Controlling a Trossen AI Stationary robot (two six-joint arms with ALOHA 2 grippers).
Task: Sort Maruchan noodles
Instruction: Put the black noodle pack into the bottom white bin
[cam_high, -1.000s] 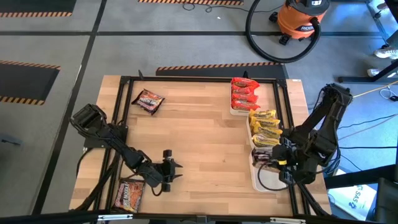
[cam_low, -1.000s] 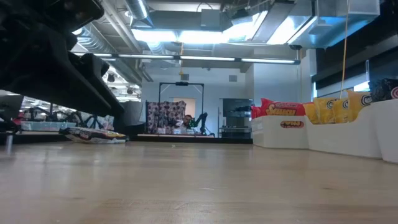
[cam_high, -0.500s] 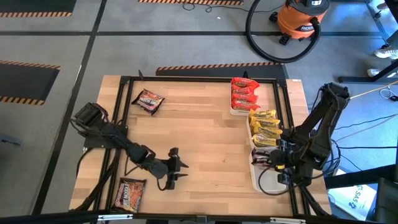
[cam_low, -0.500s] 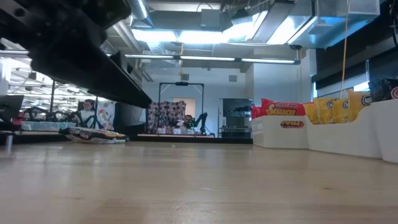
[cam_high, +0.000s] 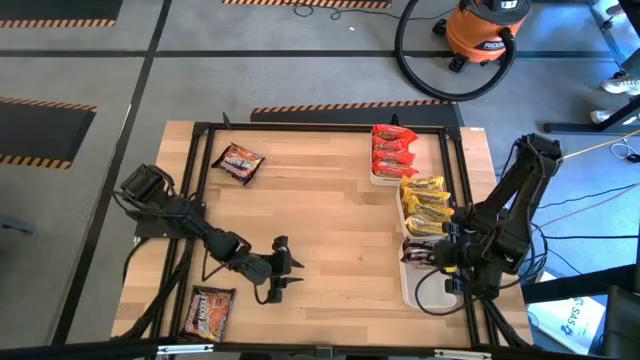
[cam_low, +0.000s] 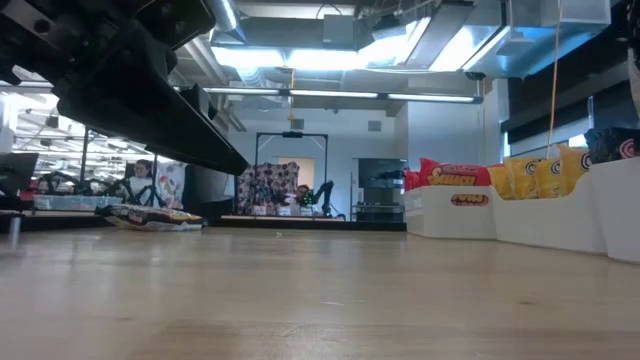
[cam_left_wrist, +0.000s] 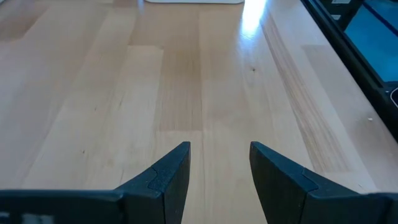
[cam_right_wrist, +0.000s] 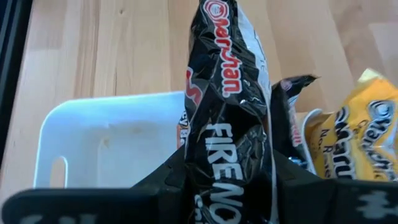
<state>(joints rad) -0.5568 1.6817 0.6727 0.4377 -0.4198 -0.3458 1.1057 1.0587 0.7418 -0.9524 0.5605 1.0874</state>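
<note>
Right gripper (cam_high: 432, 256): closed on a dark Maruchan packet (cam_right_wrist: 231, 118), held upright over the near white tray (cam_high: 428, 290); a small shift toward the table's middle is seen against half a second ago
Left gripper (cam_high: 284, 264): held over bare tabletop (cam_high: 330, 220) near the front, fingers (cam_left_wrist: 168, 175) parted with nothing between them; unchanged over the last half second, and hardly moved since a second ago
Near packet (cam_high: 208, 312): orange-red with a dark border, lying flat at the front left corner; not moved
Middle tray (cam_high: 406, 208): filled with yellow packets (cam_high: 426, 205); unchanged
Far tray (cam_high: 375, 177): filled with red packets (cam_high: 392, 150); unchanged
Far packet (cam_high: 238, 162): dark brown, lying at the far left of the table, well apart from the trays
</note>
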